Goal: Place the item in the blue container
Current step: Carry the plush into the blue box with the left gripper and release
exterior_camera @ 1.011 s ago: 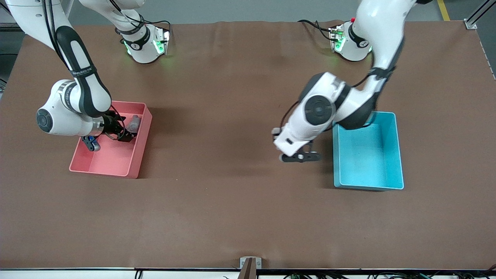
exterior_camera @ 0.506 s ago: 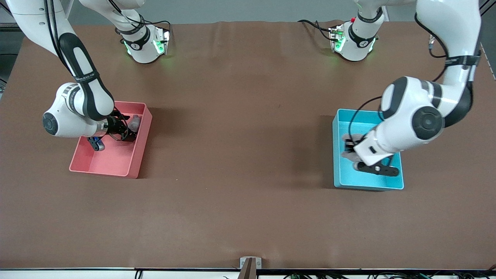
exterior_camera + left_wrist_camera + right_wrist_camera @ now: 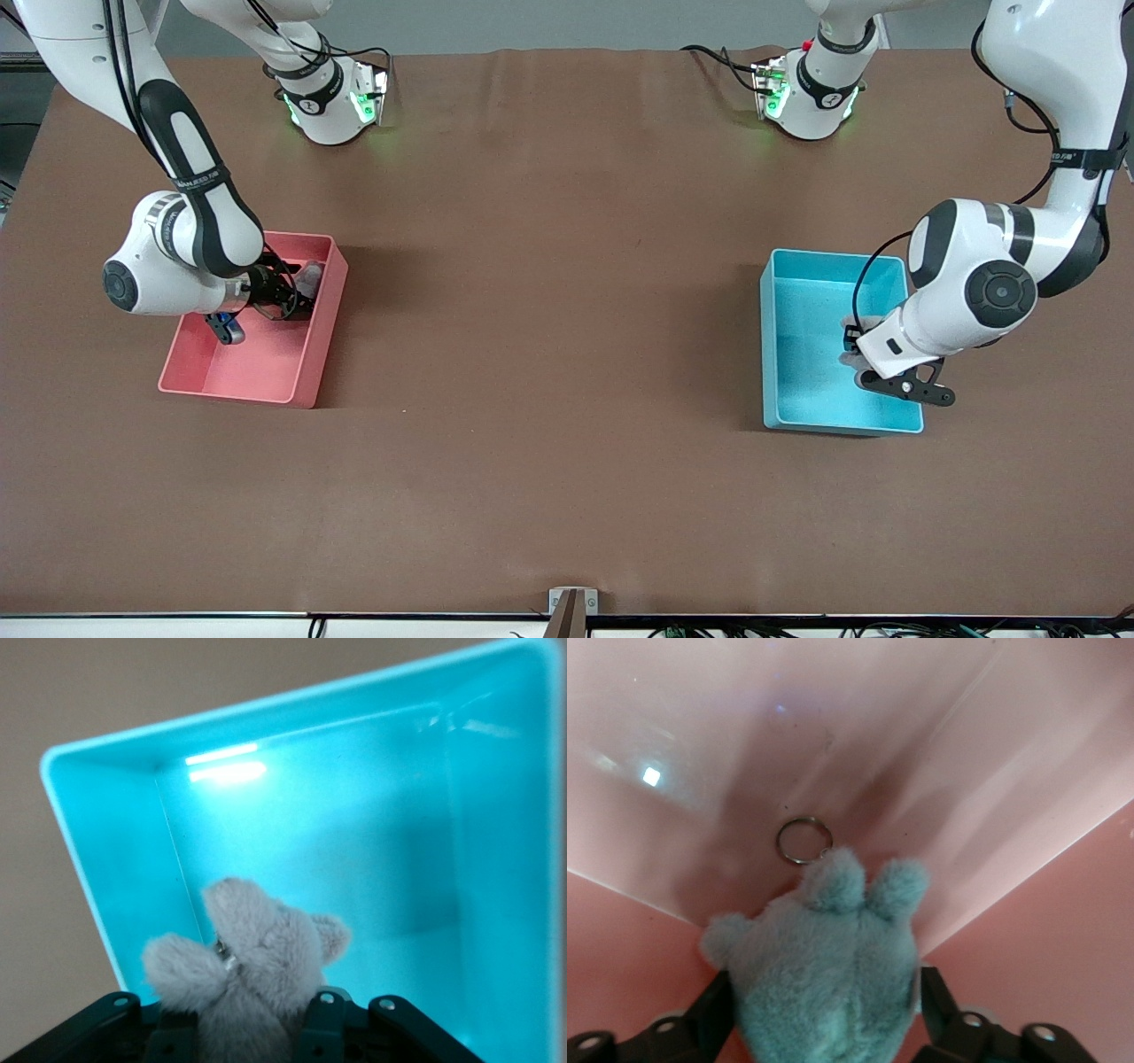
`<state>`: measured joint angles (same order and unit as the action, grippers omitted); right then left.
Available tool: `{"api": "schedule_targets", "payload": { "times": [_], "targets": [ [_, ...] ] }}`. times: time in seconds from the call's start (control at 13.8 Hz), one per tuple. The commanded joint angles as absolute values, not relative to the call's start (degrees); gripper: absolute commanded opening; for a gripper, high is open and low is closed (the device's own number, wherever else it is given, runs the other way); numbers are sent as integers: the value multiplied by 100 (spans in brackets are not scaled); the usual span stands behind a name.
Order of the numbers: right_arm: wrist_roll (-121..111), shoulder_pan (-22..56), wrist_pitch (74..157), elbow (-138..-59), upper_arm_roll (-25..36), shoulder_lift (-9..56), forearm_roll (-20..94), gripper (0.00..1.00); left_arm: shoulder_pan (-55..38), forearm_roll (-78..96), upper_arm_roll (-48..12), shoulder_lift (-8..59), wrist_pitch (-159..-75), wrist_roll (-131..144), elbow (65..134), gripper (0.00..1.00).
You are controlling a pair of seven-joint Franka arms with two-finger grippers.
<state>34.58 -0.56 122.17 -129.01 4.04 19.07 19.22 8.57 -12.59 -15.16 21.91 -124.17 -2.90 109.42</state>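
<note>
The blue container [image 3: 802,381] stands toward the left arm's end of the table. Over its inside hangs my left gripper [image 3: 850,347], shut on a grey plush item [image 3: 257,961] that sticks out between the fingers [image 3: 324,1020]; the container's floor [image 3: 372,842] lies below it. My right gripper [image 3: 297,299] is down inside the pink bin [image 3: 257,372]. It is open, with one finger [image 3: 716,1010] on each side of a blue-grey plush item [image 3: 824,983]. A metal key ring [image 3: 803,840] on this plush lies on the bin's floor.
The two bins stand far apart on the brown table [image 3: 549,354]. The pink bin's walls [image 3: 1028,797] rise close around the right gripper. The arm bases [image 3: 328,106] stand along the table's edge farthest from the front camera.
The left arm swung with the grey plush from the table beside the blue container to over its inside. The right gripper sank a little around the plush in the pink bin, its fingers narrowing slightly.
</note>
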Motion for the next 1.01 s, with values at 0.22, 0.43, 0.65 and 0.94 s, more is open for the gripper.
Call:
{"api": "schedule_targets", "payload": {
  "times": [0.22,0.43,0.65,0.94],
  "targets": [
    [3103,-141,12085,-12868,343,1881,2048,53,976,-1846,-1573,2785,-12884,-290,11021,18],
    [2927,-158,11997,-12797,343,1881,2048,24,949,-1846,-1573,2918,-12911,-237,11013,19],
    [2918,-158,11918,-12709,352,1872,2004,4,932,-1846,-1573,2927,-12911,-202,10995,34],
    [2656,-255,11892,-12542,369,1863,1934,1,923,-1846,-1582,2857,-12876,-202,10951,100]
  ]
}}
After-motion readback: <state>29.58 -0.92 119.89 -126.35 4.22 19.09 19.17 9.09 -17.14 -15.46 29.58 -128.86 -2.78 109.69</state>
